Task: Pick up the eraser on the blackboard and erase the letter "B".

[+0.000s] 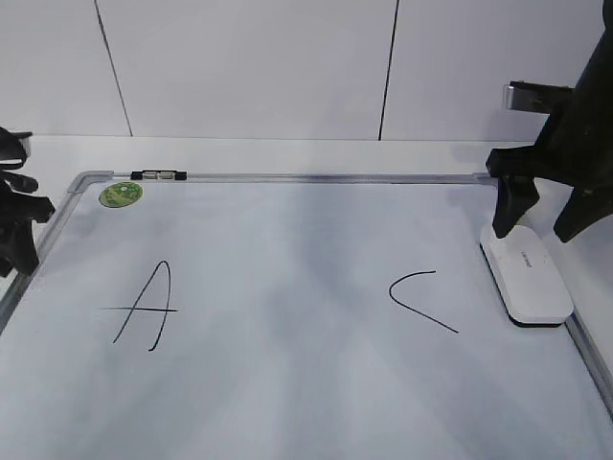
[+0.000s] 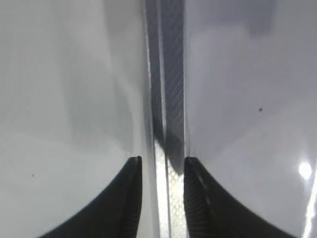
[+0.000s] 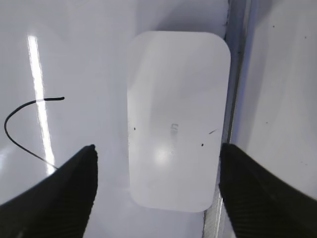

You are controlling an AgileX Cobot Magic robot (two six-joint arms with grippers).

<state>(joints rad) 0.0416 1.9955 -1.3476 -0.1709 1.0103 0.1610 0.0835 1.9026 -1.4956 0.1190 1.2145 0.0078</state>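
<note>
1. The right gripper [image 3: 156, 153] hangs just above the eraser [image 3: 176, 119] with its jaws spread wide, one finger on each long side of the block, neither touching it as far as the wrist view shows.
2. The eraser, a white rounded block with a dark underside and a faint grey marking on top, lies flat on the blackboard [image 1: 287, 402] hard against its right frame rail, near the far right corner.
3. The left gripper [image 2: 162, 163] sits low at the board's left edge, its jaws parted by a narrow gap that straddles the silver frame rail; whether the fingers touch the rail I cannot tell.
4. On the board there is a black letter "A" [image 1: 144, 307] at the left and an angular "C" [image 1: 421, 299] to the right, just left of the eraser. The stretch between them is plain white.
5. Farther back, a round green sticker [image 1: 121, 194] sits in the far left corner, with a small black-and-silver clip [image 1: 159, 175] on the top rail beside it.
</note>
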